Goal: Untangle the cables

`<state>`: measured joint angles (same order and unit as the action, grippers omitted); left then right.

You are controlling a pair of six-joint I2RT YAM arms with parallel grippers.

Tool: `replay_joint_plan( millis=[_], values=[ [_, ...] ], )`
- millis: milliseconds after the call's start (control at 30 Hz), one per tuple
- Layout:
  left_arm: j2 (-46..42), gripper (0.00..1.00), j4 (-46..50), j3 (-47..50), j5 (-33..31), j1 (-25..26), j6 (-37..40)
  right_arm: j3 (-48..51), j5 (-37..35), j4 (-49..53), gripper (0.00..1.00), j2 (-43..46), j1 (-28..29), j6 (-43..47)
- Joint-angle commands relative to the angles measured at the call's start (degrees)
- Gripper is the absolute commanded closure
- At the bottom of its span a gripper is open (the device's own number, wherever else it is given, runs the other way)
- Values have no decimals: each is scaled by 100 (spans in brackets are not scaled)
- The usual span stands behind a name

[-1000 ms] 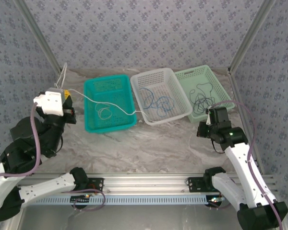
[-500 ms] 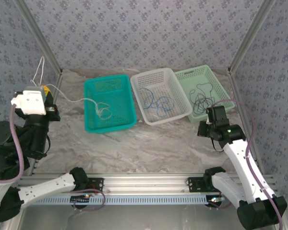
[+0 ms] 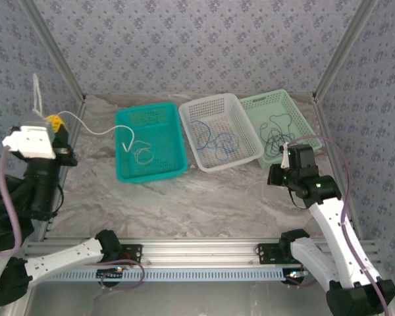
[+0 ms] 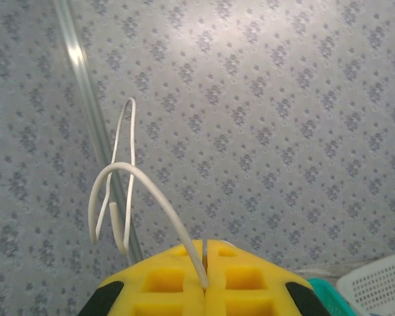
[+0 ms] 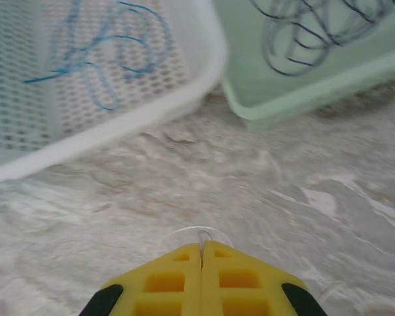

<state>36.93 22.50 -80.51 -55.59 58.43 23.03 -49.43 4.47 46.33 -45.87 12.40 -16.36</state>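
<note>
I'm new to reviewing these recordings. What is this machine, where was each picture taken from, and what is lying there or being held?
Two robot arms are mounted on a metal rail frame along the front edge of a marble-look table. One picture looks down from above. The other two look out from each wrist. A teal basket holds a coil of white cable, a white basket a blue cable, and a green basket a black cable. The left hand, raised, is shut part way along a separate white cable. The right hand is shut low over the table, with a fine pale loop at its tips.
</note>
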Motion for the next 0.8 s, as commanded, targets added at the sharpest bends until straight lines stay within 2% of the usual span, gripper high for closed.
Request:
replay_joint_plan(
  millis=[0,133,200,333,467,533,667,767],
  values=[
    [344,99,22,167,416,-43,-88,-5,620,-225,100,138,108,226],
    [401,98,-95,594,680,-152,-245,101,1065,-428,100,188,189,201],
    [484,98,75,771,910,-447,-559,163,1162,-599,100,186,218,145],
    [676,98,445,1072,2226,-1782,-1491,173,1258,-826,100,117,320,54],
    [1124,98,450,1303,4108,-3255,-2217,70,1226,-791,100,71,475,54],
    [1432,99,342,1385,4844,-3797,-2456,57,1202,-744,100,90,571,63],
    [2096,100,10,1543,5677,-4348,-2658,65,1152,-686,100,168,733,55],
    [2636,100,-50,1581,5895,-4485,-2690,79,1161,-719,100,207,806,53]
  ],
)
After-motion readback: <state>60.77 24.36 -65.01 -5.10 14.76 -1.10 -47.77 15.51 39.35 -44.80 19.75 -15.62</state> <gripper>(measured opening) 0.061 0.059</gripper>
